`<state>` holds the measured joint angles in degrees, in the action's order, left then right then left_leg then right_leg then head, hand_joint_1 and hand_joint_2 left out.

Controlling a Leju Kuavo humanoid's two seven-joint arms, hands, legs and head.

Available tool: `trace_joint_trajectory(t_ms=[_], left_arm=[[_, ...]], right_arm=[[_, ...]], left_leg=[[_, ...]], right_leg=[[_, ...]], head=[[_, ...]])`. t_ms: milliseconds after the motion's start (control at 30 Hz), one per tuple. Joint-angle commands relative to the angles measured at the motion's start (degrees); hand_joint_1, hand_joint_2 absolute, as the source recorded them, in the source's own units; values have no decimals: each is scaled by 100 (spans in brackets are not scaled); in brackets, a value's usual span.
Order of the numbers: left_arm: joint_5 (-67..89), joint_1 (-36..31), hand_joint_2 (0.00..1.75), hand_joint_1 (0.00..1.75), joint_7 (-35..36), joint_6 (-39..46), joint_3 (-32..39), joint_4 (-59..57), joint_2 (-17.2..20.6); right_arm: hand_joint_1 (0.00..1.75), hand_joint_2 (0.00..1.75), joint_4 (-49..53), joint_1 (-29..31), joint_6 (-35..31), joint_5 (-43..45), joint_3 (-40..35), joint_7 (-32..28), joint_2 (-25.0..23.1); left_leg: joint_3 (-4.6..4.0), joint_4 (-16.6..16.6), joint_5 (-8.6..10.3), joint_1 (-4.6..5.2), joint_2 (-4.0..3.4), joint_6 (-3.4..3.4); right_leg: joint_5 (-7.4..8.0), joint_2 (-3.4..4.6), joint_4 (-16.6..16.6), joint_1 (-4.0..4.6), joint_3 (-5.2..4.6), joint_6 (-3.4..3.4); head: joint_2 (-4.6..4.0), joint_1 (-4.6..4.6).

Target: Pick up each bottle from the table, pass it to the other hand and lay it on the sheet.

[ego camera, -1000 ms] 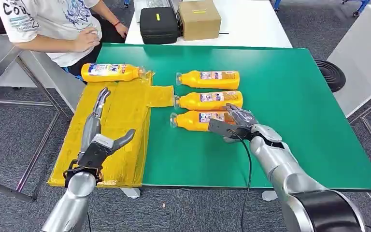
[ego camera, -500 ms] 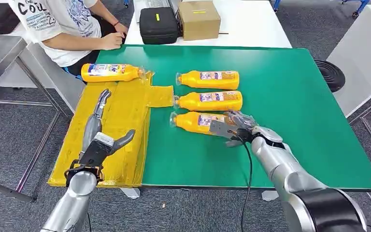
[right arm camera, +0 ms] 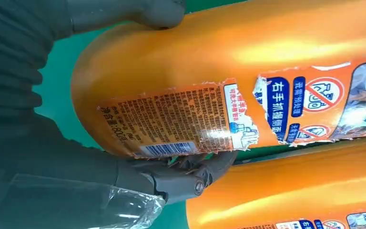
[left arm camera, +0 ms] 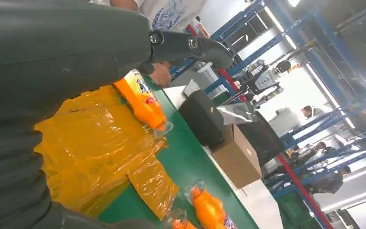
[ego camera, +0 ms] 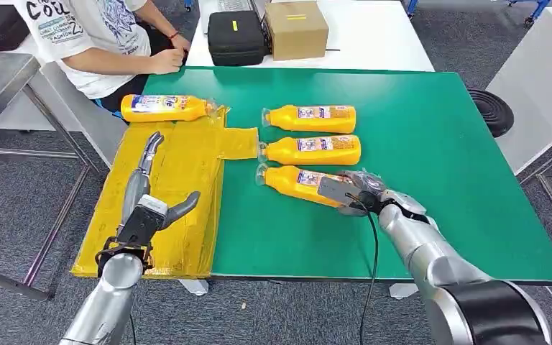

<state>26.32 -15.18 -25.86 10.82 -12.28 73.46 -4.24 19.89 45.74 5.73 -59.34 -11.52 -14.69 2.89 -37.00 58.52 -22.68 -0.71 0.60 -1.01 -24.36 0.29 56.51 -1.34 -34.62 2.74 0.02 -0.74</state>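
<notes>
Three orange bottles lie side by side on the green mat (ego camera: pixel 438 144). My right hand (ego camera: pixel 356 190) grips the base end of the nearest bottle (ego camera: pixel 295 183), which lies slightly skewed. In the right wrist view my thumb (right arm camera: pixel 124 14) and fingers (right arm camera: pixel 186 174) clasp this bottle (right arm camera: pixel 219 71) from both sides, with the middle bottle (right arm camera: pixel 290 200) alongside. The middle bottle (ego camera: pixel 313 150) and the far bottle (ego camera: pixel 313 118) lie untouched. Another bottle (ego camera: pixel 165 108) rests at the far end of the yellow sheet (ego camera: pixel 180 180). My left hand (ego camera: pixel 151 201) hovers over the sheet, fingers spread and holding nothing.
A person sits at the far left corner, one hand (ego camera: pixel 164 63) near the mat's edge. A black case (ego camera: pixel 237 37) and a cardboard box (ego camera: pixel 296 29) stand on the white table behind. The mat's right half is bare.
My right hand has closed around the nearest bottle's base and pulled it toward me, skewing the bottle. The person's arm has shifted. My left hand has stayed put.
</notes>
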Motion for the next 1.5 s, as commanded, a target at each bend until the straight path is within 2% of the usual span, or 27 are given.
trace_joint_trajectory(t_ms=[33,233,267,433,533,567,633,1133,1200,1333,1367,1500], left_arm=[[-48,-260,175,0,10,-51,54,-394,3],[-48,-260,175,0,10,-51,54,-394,3],[-51,-259,175,0,11,-51,53,-399,3],[-108,-242,175,0,29,-56,55,-371,21],[-280,-119,175,0,11,25,191,-250,23],[-579,-8,175,0,-38,-12,311,-148,14],[-1224,109,175,0,-59,-213,478,-85,0],[-1299,95,175,0,-81,-220,432,-123,39],[-1615,118,175,0,-33,-298,534,-124,-18],[-2810,138,175,0,177,-1051,573,-396,-63],[-2960,110,175,0,202,-1176,533,-486,-69],[-3410,47,175,0,291,-1482,464,-735,-62]], right_arm=[[147,175,-393,53,33,28,81,-32,61],[147,175,-393,53,33,28,81,-32,61],[173,175,-388,51,30,28,80,-34,59],[175,175,-277,-12,-136,120,113,-273,46],[175,175,64,-125,-849,553,403,-1178,-88],[175,175,397,-258,-1248,905,609,-1728,-230],[175,175,1070,-591,-1546,1439,730,-2227,-435],[175,175,1235,-696,-1541,1544,603,-2147,-423],[175,175,1393,-781,-1759,1761,669,-2405,-493],[175,175,2652,-1613,-2342,2300,712,-2458,-747],[175,175,2848,-1779,-2370,2396,712,-2449,-761],[175,175,3152,-2161,-2370,2660,729,-2531,-896]], left_leg=[[22,-4,-6,-1,6,0],[22,-4,-5,-2,6,1],[16,-3,-3,-2,6,1],[21,-5,-5,-2,5,1],[23,-6,-6,-1,0,2],[18,-5,-5,-1,-6,2],[24,-5,-12,-1,-22,3],[7,-1,-8,-4,-9,1],[-4,-3,-2,-2,-3,2],[33,-10,-18,-2,-17,6],[11,-8,-8,-3,-5,4],[8,-9,-5,-6,6,2]], right_leg=[[-8,-14,-6,4,27,-14],[-8,-13,-6,5,26,-14],[-6,-11,-5,4,19,-11],[-7,-11,-7,5,25,-13],[-7,-7,-7,4,24,-14],[-4,0,-5,3,17,-11],[-5,15,-5,4,21,-17],[-7,1,2,1,9,-15],[-2,-1,0,-1,-1,-9],[-14,7,-7,6,31,-26],[-7,0,-7,5,13,-13],[-10,-10,-6,7,9,-12]], head=[[0,0],[0,0],[0,0],[0,0],[0,0],[0,0],[0,2],[0,0],[0,0],[0,0],[0,0],[0,0]])
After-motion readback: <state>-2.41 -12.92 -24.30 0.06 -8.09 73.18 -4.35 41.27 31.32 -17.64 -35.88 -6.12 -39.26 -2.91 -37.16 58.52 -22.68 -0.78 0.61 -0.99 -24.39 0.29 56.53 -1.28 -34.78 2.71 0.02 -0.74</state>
